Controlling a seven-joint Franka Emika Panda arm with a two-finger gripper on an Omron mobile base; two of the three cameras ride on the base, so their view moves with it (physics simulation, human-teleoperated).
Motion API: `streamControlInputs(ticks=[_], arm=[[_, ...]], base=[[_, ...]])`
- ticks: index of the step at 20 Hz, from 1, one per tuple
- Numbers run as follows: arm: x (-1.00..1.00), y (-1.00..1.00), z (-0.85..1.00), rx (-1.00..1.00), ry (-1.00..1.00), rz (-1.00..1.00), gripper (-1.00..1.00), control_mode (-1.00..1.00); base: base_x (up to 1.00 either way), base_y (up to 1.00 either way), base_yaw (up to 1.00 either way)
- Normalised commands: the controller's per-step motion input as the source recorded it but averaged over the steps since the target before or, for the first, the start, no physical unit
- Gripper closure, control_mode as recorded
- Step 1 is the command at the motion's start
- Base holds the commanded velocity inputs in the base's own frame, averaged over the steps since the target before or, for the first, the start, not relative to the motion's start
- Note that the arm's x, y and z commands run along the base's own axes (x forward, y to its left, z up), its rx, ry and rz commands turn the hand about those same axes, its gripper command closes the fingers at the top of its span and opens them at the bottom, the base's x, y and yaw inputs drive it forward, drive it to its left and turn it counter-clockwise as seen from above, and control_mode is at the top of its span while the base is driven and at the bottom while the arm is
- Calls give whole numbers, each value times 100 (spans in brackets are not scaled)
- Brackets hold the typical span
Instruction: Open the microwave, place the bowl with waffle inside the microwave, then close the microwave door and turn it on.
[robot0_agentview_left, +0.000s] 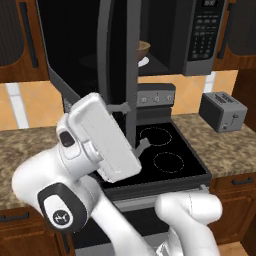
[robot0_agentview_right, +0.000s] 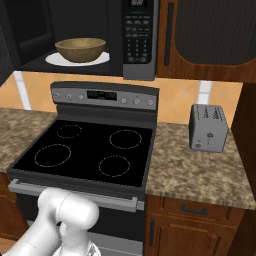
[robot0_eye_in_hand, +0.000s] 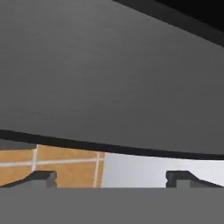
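The microwave hangs above the stove with its cavity exposed; the keypad strip runs down its right side. Inside, the bowl sits on the white turntable plate, roughly centred on it (the waffle cannot be made out past the bowl's rim). In the left base view the microwave door stands swung outward, seen from its outer side, with its tall grey handle in front of the cavity, with part of the bowl showing just past its right edge.

The white arm rises from the lower right of the left base view, and its hand reaches up toward the outer face of the door, where the gripper is close to the grey handle. In the hand view the gripper faces a broad grey panel at close range; its two dark fingertips stand wide apart, with nothing between them. A toaster rests on the granite counter to the right of the stove.
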Motion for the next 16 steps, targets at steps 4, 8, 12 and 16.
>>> streamControlInputs(ticks=[4,8,12,16], arm=[[5,-72,35,15,7,13,-100,-100],[0,-82,-8,6,15,31,-100,-100],[22,-58,-36,0,31,41,-100,-100],[23,-15,-17,0,18,32,-100,-100]], base=[[0,0,0],[0,0,0],[0,0,0],[0,0,0]])
